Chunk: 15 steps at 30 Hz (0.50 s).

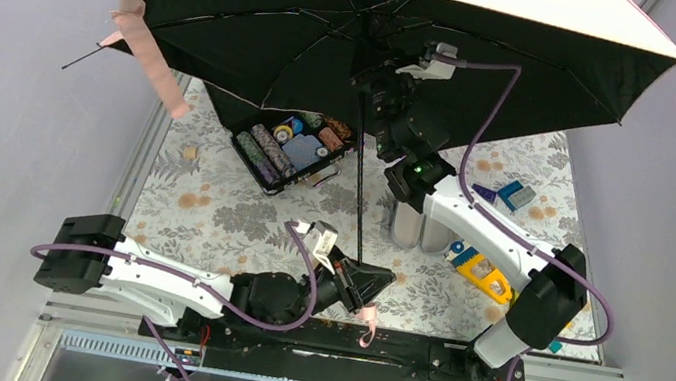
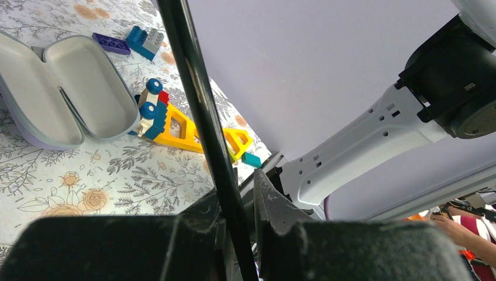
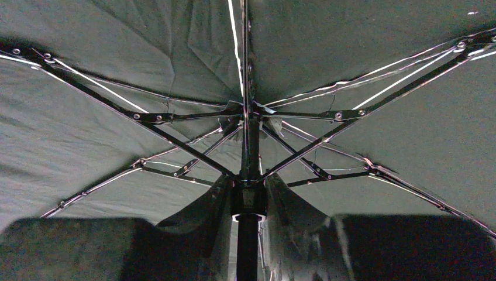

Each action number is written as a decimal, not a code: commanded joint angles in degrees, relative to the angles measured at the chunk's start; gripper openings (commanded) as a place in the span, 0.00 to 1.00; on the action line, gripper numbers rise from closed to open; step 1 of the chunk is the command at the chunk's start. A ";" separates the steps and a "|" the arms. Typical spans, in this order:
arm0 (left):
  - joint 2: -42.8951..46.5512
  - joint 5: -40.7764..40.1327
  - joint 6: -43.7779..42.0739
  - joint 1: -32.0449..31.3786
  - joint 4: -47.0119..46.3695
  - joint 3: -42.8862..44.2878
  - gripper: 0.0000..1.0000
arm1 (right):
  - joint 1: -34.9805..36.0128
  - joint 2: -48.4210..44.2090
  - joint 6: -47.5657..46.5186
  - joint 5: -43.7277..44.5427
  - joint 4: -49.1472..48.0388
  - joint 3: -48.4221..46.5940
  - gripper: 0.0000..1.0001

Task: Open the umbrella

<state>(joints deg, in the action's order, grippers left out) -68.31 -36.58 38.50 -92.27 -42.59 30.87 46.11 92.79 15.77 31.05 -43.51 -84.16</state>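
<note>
The umbrella (image 1: 338,29) stands open, its pale pink canopy spread over the far half of the table with the black inner side (image 3: 88,134) facing down. Its thin black shaft (image 1: 359,194) runs down to the handle, where a pink strap (image 1: 369,322) hangs. My right gripper (image 1: 379,91) is up under the canopy, shut on the runner (image 3: 250,196) where the ribs meet. My left gripper (image 1: 363,280) is low at the near edge, its fingers close around the shaft (image 2: 202,111), which passes between them.
A black tray (image 1: 292,148) of rolls sits under the canopy. An open grey glasses case (image 2: 64,105), a yellow toy (image 2: 181,126) and blue blocks (image 2: 140,41) lie on the floral cloth to the right. A loose pink strap (image 1: 148,46) hangs from the canopy's left rim.
</note>
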 commanded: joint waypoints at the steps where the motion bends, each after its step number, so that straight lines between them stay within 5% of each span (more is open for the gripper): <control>1: -6.59 31.49 -14.09 -14.69 18.29 -2.60 0.00 | -12.20 4.12 -3.83 19.81 -16.78 -10.11 0.00; 9: -7.58 31.89 -12.88 -14.88 18.64 -1.80 0.00 | -13.59 6.02 -2.18 19.63 -13.98 -12.27 0.00; 15: -0.62 18.42 -9.68 -8.65 25.50 -0.35 0.00 | -13.59 -0.39 3.31 7.92 -7.93 -2.66 0.02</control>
<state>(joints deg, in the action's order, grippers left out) -68.93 -38.83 41.71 -92.25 -38.87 32.27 45.84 95.33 16.53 32.05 -35.27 -86.87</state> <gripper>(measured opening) 0.156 0.296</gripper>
